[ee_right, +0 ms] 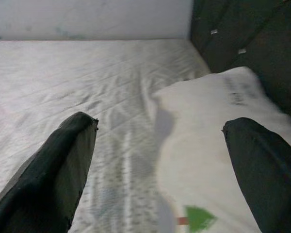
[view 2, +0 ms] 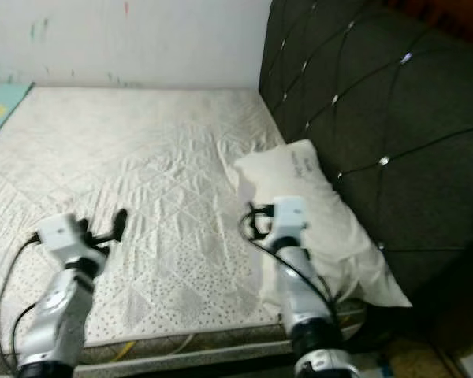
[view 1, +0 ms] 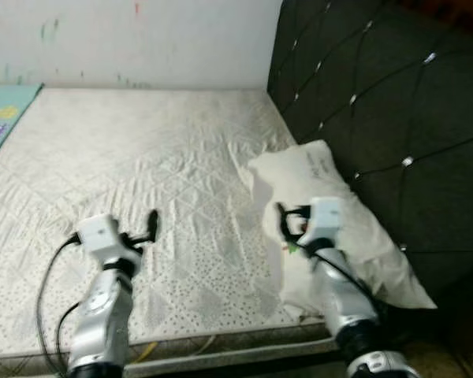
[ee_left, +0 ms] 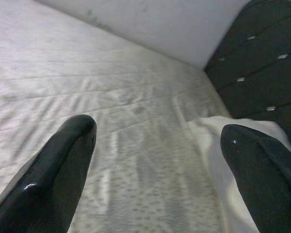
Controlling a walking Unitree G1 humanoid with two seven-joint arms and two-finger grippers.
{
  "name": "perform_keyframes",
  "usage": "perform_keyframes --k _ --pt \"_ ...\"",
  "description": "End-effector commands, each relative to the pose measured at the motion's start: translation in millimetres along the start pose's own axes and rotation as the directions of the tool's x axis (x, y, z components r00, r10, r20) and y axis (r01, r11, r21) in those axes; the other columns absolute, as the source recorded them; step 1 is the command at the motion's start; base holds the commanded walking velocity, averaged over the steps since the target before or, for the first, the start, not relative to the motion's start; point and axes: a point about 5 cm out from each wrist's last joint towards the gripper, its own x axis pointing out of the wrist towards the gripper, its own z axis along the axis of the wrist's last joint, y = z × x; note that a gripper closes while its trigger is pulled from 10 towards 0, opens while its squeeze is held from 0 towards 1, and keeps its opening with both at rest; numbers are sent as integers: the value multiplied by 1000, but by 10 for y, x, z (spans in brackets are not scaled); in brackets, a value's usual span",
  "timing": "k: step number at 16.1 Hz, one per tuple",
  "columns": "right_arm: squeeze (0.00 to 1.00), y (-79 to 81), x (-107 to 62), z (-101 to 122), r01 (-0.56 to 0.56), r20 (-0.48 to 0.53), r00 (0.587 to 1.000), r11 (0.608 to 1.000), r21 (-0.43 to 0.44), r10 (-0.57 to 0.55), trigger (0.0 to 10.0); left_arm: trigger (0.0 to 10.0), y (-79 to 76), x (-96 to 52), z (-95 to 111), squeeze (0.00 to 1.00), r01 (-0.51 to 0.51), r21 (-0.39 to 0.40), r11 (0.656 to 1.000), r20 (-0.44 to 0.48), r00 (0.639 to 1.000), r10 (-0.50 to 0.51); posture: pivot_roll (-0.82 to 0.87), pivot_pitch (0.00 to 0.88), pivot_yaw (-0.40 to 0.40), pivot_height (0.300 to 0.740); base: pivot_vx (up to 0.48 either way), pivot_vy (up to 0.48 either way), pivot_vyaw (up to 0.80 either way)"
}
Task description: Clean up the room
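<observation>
A bare quilted mattress (view 1: 142,173) fills most of the head views, running back to a pale wall (view 1: 142,39) marked with a few small coloured scribbles. Along the robot's right side stands a dark tufted headboard (view 1: 378,102) with shiny studs. A white pillow (view 1: 331,213) lies on the mattress against the foot of that headboard, its far end near the middle of the bed's length and its near end reaching the mattress edge. Dark printed writing sits on the pillow's far part, too small and blurred to read; in the right wrist view a small green shape with a red bit beside it (ee_right: 196,217) shows on the pillowcase near the tool, also not readable as a label.

The right tool (view 1: 288,224) hovers over the near half of the pillow, at its inner edge, its two black fingers (ee_right: 58,170) spread wide apart with nothing between them. The left tool (view 1: 146,228) hangs above bare mattress, well apart from the pillow, its fingers (ee_left: 53,174) likewise spread wide and empty.

At the far left a corner of a teal play mat (view 1: 4,114) with coloured patches lies on the mattress. Black cables loop from the left wrist
</observation>
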Motion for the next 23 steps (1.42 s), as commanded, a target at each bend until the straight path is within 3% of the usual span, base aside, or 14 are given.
perform_keyframes --k 1,3,4,7,9,13,18,23 --pt "0 -115 -8 9 31 -2 1000 1000 -7 -31 10000 10000 -69 9 -19 0 14 -12 1000 -15 1000 -14 -98 0 -56 740 0 0 0" --pt "0 -91 -2 22 9 -3 1000 999 -48 -9 10000 10000 -69 15 -6 0 20 3 1000 -21 1000 -20 -92 0 -54 740 0 0 0" --pt "0 -11 7 74 -48 15 999 997 -58 49 10000 10000 -29 4 27 0 -17 55 998 -2 1000 18 -85 0 -53 740 0 0 0" --pt "0 128 -33 69 -152 23 988 988 2 152 10000 10000 42 -73 21 0 -2 33 999 -7 1000 2 -74 0 -56 740 0 0 0" --pt "0 190 -58 47 -197 27 980 980 -27 198 10000 10000 79 -114 -7 0 -23 31 999 -12 1000 24 -71 0 -57 740 0 0 0" --pt "0 190 -45 26 -191 14 981 981 -18 192 10000 10000 45 -101 -19 0 -7 41 999 -17 1000 8 -65 0 -60 740 0 0 698" --pt "0 143 -50 19 -164 4 987 986 21 164 10000 10000 48 -88 -34 0 -2 8 1000 -38 999 2 -75 0 -52 740 0 0 0" --pt "0 105 -17 -50 -128 -52 990 991 49 130 10000 10000 95 -57 -98 0 -26 -73 997 -76 997 20 -83 0 -53 740 0 0 0"
